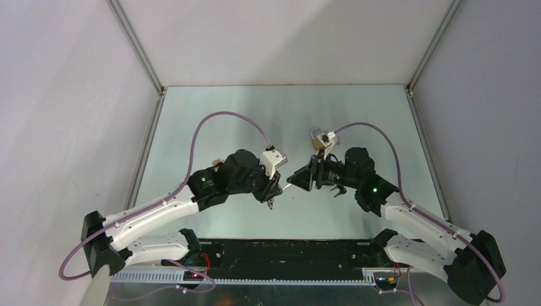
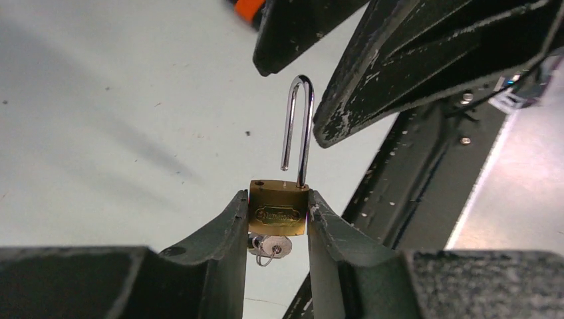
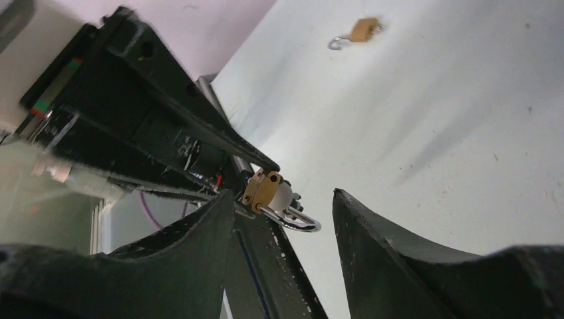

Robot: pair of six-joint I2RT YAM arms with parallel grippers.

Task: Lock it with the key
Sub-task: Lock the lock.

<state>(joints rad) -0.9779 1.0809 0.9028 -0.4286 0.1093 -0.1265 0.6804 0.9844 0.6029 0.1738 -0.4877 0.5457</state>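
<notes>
- Brass padlock (image 2: 279,211) is pinched by its two narrow sides in the left tool (image 2: 278,199), which is closed narrow on the body. This grip leaves both ends free: the keyway below and the bar above.
- Under the body, the key (image 2: 273,247) shows at the keyway. It appears to be seated in the lock, but how deep it sits cannot be told.
- Above the body, the shackle (image 2: 298,119) is raised with its short leg clear of its hole, so the lock is open. It points away from the left tool, straight toward the other arm.
- Beyond that, the right tool (image 3: 282,199) stands wide and holds nothing, its fingers (image 3: 386,259) on either side of the shackle's bend. Whether either finger touches the steel cannot be told. It looks placed to press the bar home into the body.
- Both tools meet in the air over the middle of the desk (image 1: 255,115). Holding the lock off the surface probably keeps the key and shackle unobstructed.
- Farthest back, a second padlock (image 3: 362,29) lies on the desk, well apart from both tools. Its shackle looks open too.
</notes>
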